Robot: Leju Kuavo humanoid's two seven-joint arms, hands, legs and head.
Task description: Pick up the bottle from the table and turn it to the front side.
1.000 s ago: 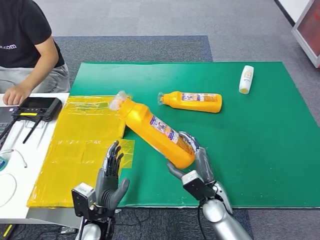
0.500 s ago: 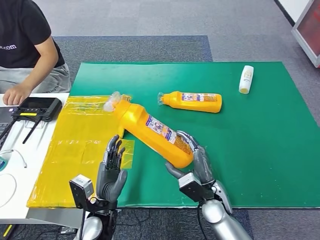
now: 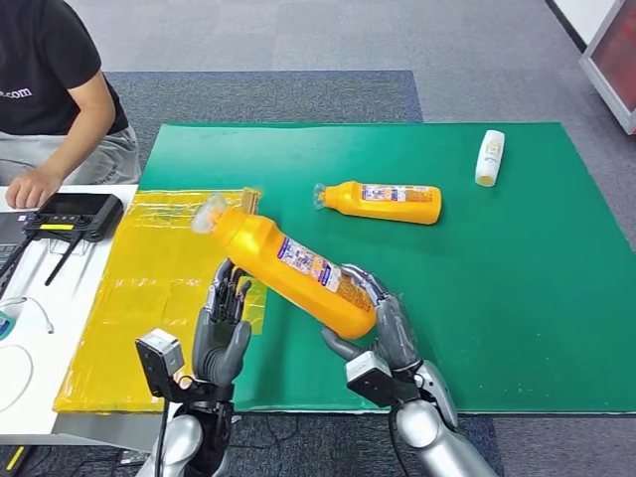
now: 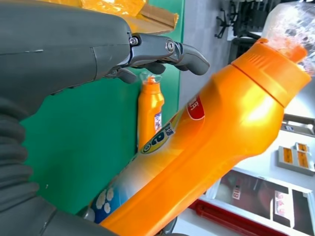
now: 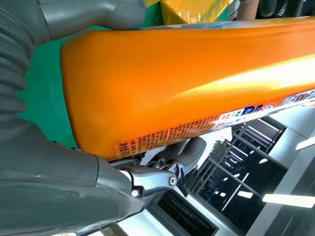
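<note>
My right hand point(image 3: 375, 323) has the big orange plastic bottle with the clear-wrapped cap point(image 3: 288, 266) gripped around its base end, fingers and thumb wrapped on it, bottle clear of the green table mat point(image 3: 525, 258). My left hand point(image 3: 222, 333) is empty, fingers spread and upright, just beside the bottle's neck end; I can't tell if it touches.

Handling guess: rigid glossy plastic, likely slick, and if full, heavy with a long lever arm since I hold it at one end. A grip nearer mid-body, or support under the shoulder from the left hand, looks safer for turning. The wrap on the cap looks thin, so stay off it.

Long axis runs from the right hand up and away to my left, cap end higher, over the yellow plastic sheet point(image 3: 150, 288). The printed label faces up toward the head camera; in the right wrist view it is fine print, probably the back.

A second orange bottle point(image 3: 383, 202) lies flat on the mat, well apart.
</note>
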